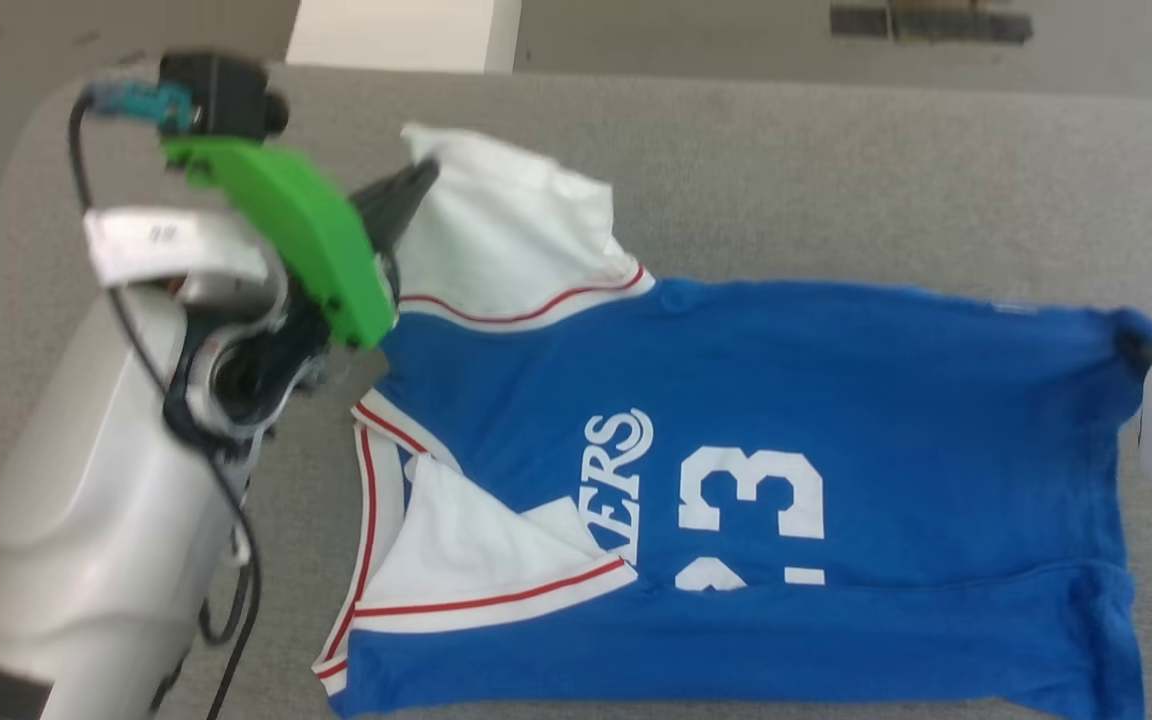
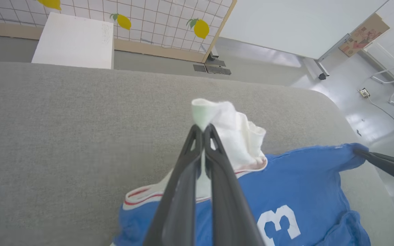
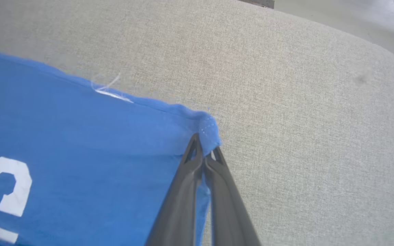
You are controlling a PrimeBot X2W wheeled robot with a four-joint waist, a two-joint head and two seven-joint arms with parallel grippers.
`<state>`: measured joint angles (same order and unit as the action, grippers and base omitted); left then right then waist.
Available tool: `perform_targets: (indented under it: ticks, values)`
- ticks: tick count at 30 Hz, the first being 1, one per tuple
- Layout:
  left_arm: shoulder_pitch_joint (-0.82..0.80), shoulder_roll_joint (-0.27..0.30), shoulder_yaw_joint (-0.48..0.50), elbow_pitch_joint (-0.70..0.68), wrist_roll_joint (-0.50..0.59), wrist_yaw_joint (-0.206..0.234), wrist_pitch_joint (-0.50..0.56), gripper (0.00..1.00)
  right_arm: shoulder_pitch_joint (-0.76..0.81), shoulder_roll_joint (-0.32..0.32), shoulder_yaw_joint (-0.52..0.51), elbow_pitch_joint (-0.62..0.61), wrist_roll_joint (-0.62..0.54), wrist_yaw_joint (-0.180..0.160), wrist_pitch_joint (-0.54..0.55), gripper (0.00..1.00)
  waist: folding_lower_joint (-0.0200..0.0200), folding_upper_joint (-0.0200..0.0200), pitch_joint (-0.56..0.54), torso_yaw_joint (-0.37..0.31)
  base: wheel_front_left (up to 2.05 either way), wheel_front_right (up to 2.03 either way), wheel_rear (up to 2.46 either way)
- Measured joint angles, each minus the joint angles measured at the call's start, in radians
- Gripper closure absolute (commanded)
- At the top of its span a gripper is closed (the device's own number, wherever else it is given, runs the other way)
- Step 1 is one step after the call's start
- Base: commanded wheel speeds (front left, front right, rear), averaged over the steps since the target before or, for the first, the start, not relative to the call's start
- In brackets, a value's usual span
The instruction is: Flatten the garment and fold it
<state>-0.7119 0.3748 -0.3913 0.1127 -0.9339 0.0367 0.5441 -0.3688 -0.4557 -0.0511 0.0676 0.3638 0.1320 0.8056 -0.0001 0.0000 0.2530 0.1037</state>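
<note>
Royal-blue fabric jersey (image 1: 836,380) with white number 3 and red-striped white trim lies spread mid-frame on grey fabric worktop (image 1: 836,170). Left pincer (image 2: 203,129), upper left in head view, clamped on the white shoulder strap. Right pincer (image 3: 205,152), at right edge, clamped on the blue hem corner.

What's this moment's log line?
left gripper: shut on garment white strap | right gripper: shut on blue hem corner | near edge folded over, on grey surface
</note>
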Motion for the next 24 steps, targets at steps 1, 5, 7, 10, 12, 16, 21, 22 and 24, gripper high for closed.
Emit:
perform_targets:
  ticks: [1, 5, 7, 10, 12, 16, 21, 22, 24]
  values:
    - [0.041, 0.012, 0.009, -0.030, -0.009, 0.016, 0.000, 1.00, 0.024, 0.004, -0.008, 0.000, 0.000, 0.000, -0.006, 1.00, 0.0000, 0.0000, -0.017, 0.000, 0.00, 0.00, 0.00]
    - [0.189, 0.042, 0.046, -0.137, -0.037, 0.075, -0.009, 1.00, 0.107, 0.030, -0.041, -0.007, 0.000, 0.000, -0.019, 1.00, 0.0000, 0.0000, -0.075, 0.001, 0.00, 0.00, 0.00]
    - [0.254, 0.046, 0.061, -0.179, -0.052, 0.100, -0.014, 1.00, 0.146, 0.041, -0.054, -0.009, 0.000, 0.000, -0.024, 1.00, 0.0000, 0.0000, -0.098, 0.003, 0.00, 0.00, 0.00]
    - [0.353, 0.051, 0.074, -0.230, -0.069, 0.133, -0.020, 1.00, 0.196, 0.061, -0.067, -0.012, 0.000, 0.000, -0.031, 1.00, 0.0000, 0.0000, -0.126, 0.007, 0.00, 0.00, 0.00]
    - [0.418, 0.052, 0.086, -0.255, -0.086, 0.151, -0.030, 1.00, 0.219, 0.072, -0.071, -0.014, 0.000, 0.000, -0.032, 1.00, 0.0000, 0.0000, -0.139, 0.010, 0.00, 0.00, 0.00]
    - [0.550, 0.052, 0.102, -0.286, -0.105, 0.181, -0.058, 1.00, 0.271, 0.097, -0.079, -0.018, 0.000, 0.000, -0.032, 1.00, 0.0000, 0.0000, -0.152, 0.016, 0.00, 0.00, 0.00]
    - [0.683, 0.041, 0.114, -0.281, -0.127, 0.199, -0.085, 1.00, 0.332, 0.116, -0.087, -0.020, 0.000, 0.000, -0.032, 1.00, 0.0000, 0.0000, -0.152, 0.019, 0.00, 0.00, 0.00]
    - [0.701, 0.036, 0.114, -0.274, -0.137, 0.203, -0.088, 1.00, 0.344, 0.122, -0.090, -0.020, 0.000, 0.000, -0.032, 1.00, 0.0000, 0.0000, -0.151, 0.020, 0.00, 0.00, 0.00]
    - [0.726, 0.027, 0.111, -0.252, -0.151, 0.203, -0.088, 1.00, 0.366, 0.126, -0.089, -0.018, -0.002, 0.000, -0.031, 1.00, 0.0000, 0.0000, -0.151, 0.021, 0.00, 0.00, 0.00]
